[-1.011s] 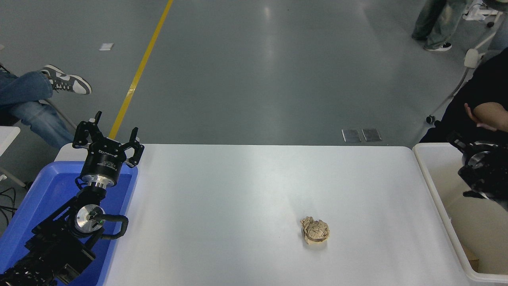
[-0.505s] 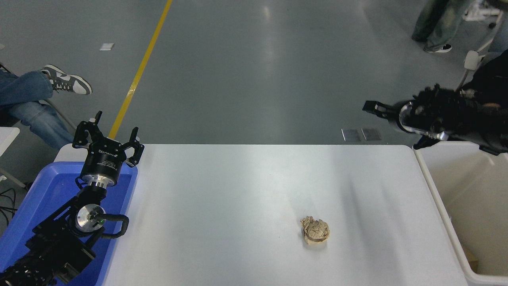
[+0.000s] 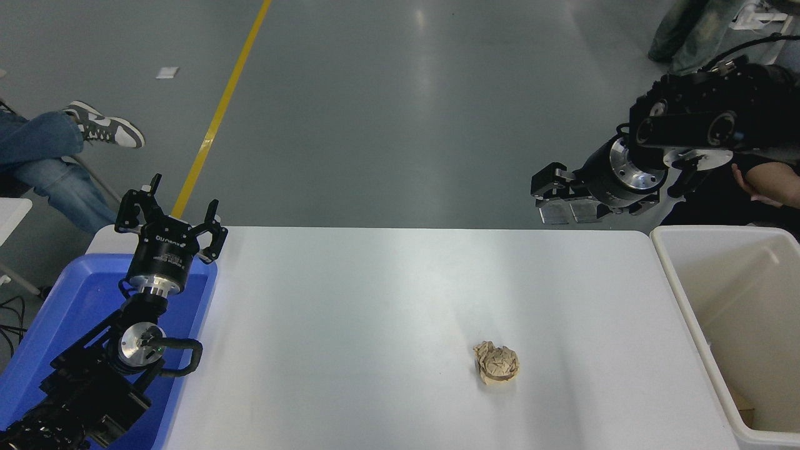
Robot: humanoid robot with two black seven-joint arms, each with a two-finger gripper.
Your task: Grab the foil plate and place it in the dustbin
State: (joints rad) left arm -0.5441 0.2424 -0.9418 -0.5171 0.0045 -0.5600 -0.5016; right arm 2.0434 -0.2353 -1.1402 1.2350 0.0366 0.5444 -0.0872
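Observation:
The foil plate does not show anywhere in the head view; it is hidden or out of view. The dustbin (image 3: 672, 275) is a cream-white bin at the table's right end, with only a small brownish scrap visible at the bottom of its beige interior. My right gripper (image 3: 550, 186) hangs above the table's far right corner, left of the bin, pointing left, open and empty. My left gripper (image 3: 169, 222) is parked open at the lower left over the blue tray.
A crumpled brown paper ball (image 3: 496, 362) lies on the white table (image 3: 375, 300) right of centre. A blue plastic tray (image 3: 56, 312) sits under the left arm. A person's arm (image 3: 769, 182) is behind the bin; a seated person's legs (image 3: 44, 156) are far left.
My right arm rose out of the dustbin, swung up and left, and now hangs above the table's far right corner. The paper ball and the left arm have not moved.

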